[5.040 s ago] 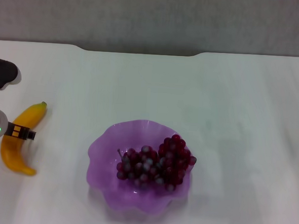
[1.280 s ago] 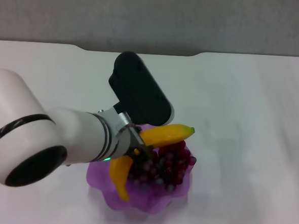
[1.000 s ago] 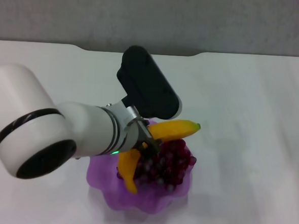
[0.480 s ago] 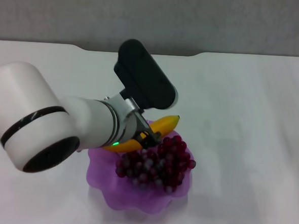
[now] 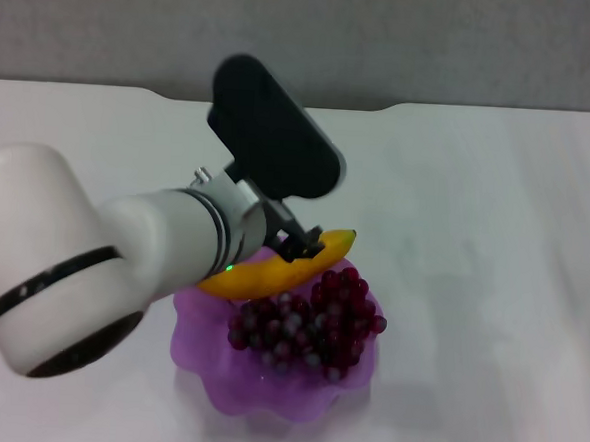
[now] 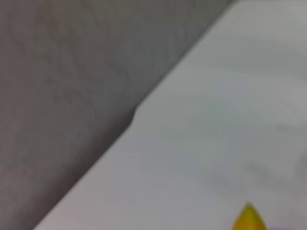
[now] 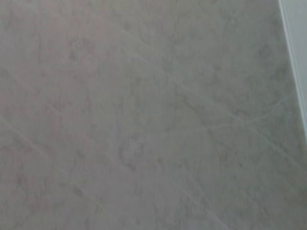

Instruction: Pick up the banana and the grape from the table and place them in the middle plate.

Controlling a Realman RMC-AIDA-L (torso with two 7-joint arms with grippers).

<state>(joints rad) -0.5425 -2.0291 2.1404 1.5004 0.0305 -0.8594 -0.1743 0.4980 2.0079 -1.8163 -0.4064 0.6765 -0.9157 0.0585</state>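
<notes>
reaching in from the left, the left gripper (image 5: 298,245) sits over the far rim of the purple plate (image 5: 201,320), its dark jaws at the banana (image 5: 272,272). whether they pinch it or have parted, i cannot tell. the banana lies across the plate's far side, one tip poking out past the rim toward the right, its body touching the grapes (image 5: 309,324). the grapes fill the middle of the plate. the plate rests on the white table (image 5: 474,242). in the left wrist view just a yellow tip of the banana (image 6: 249,219) shows against the table (image 6: 216,120). the right gripper is out of sight.
</notes>
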